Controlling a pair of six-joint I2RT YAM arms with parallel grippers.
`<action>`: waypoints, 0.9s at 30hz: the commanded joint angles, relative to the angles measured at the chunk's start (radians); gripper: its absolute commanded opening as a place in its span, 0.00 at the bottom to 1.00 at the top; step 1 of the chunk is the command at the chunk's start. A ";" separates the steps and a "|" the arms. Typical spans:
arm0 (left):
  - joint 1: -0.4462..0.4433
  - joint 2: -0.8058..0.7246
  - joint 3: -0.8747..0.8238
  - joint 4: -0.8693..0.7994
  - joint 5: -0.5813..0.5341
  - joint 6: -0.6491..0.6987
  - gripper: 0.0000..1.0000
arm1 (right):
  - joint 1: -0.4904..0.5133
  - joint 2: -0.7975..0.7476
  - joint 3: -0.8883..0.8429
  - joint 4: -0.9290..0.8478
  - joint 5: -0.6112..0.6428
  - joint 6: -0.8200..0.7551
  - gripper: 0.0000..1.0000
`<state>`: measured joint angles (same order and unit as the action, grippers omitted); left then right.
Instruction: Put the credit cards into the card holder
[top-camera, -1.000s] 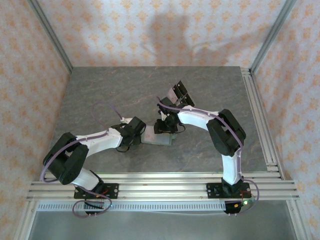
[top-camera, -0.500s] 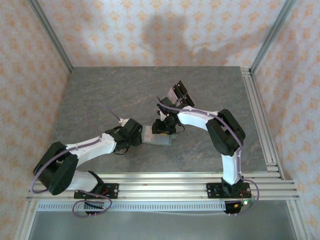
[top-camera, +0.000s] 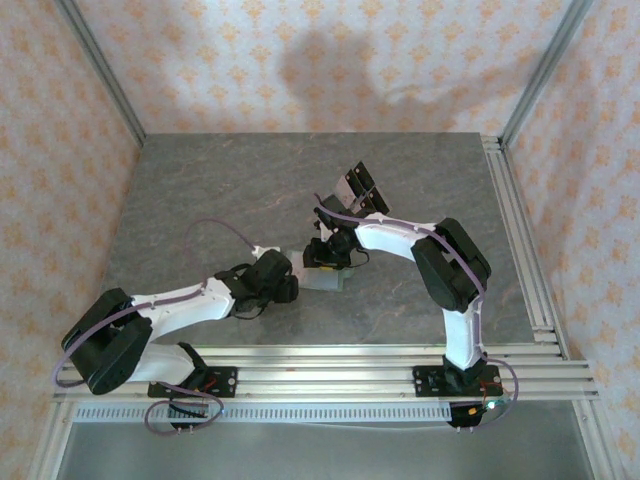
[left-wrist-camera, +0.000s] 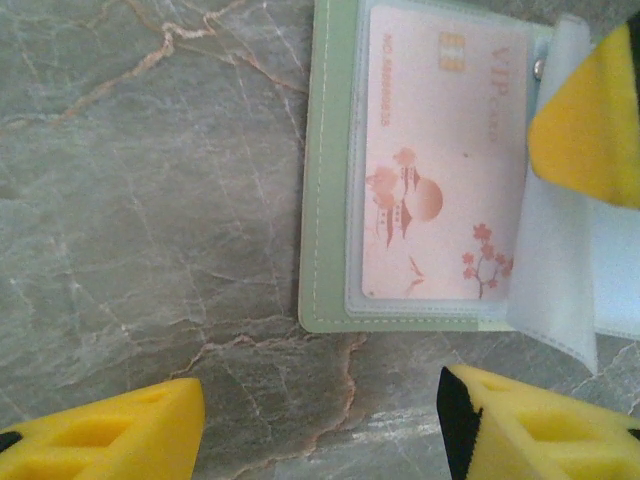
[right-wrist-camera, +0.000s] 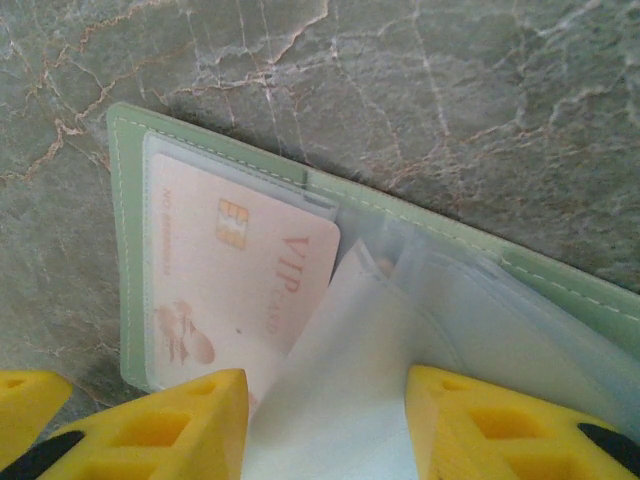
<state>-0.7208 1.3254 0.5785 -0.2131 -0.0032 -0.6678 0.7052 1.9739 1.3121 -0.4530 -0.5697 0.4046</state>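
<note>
Sage-green soft folding wallet (left-wrist-camera: 325, 200): lies open and flat on the tabletop, lighter inner side up. From overhead it sits near the middle of the table, between the two claws (top-camera: 325, 281).
Grey veined stone tabletop (left-wrist-camera: 150, 180): bears the wallet and the loose cards.
Pale pink rectangular card (left-wrist-camera: 445, 170): already inside the wallet's clear plastic pocket, printed face up. It shows a gold chip, "VIP" lettering and a sun-and-blossom print, and it also shows from the right wrist (right-wrist-camera: 230, 270).
Clear plastic sleeve leaf (right-wrist-camera: 340, 400): raised off the open wallet, standing up just beside the pink card.
Glossy black flat cards (top-camera: 358, 185): on the tabletop beyond the right arm, well apart from the wallet. How many there are cannot be told.
Left claw (left-wrist-camera: 320, 430): yellow fingertips (left-wrist-camera: 100, 435) spread wide with bare stone between them, holding nothing. It sits just beside the wallet's edge without touching it.
Right claw (right-wrist-camera: 325, 430): low over the open wallet, jaws part-way apart with the sleeve leaf between them. Whether they clamp the leaf or it merely stands in the gap cannot be told. In the left wrist view, one of its yellow fingers (left-wrist-camera: 590, 120) overlaps the top of the leaf.
</note>
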 joint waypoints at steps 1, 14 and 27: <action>-0.017 0.028 -0.013 0.032 0.003 0.006 0.64 | -0.003 0.021 -0.005 0.008 -0.004 0.011 0.45; -0.043 0.075 0.014 0.104 -0.008 -0.006 0.64 | -0.005 0.020 -0.007 0.010 -0.009 0.011 0.45; -0.047 0.108 0.010 0.173 -0.072 -0.036 0.64 | -0.004 0.016 -0.004 0.013 -0.027 0.019 0.45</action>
<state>-0.7609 1.4231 0.5766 -0.0853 -0.0174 -0.6842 0.7040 1.9759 1.3121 -0.4438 -0.5838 0.4088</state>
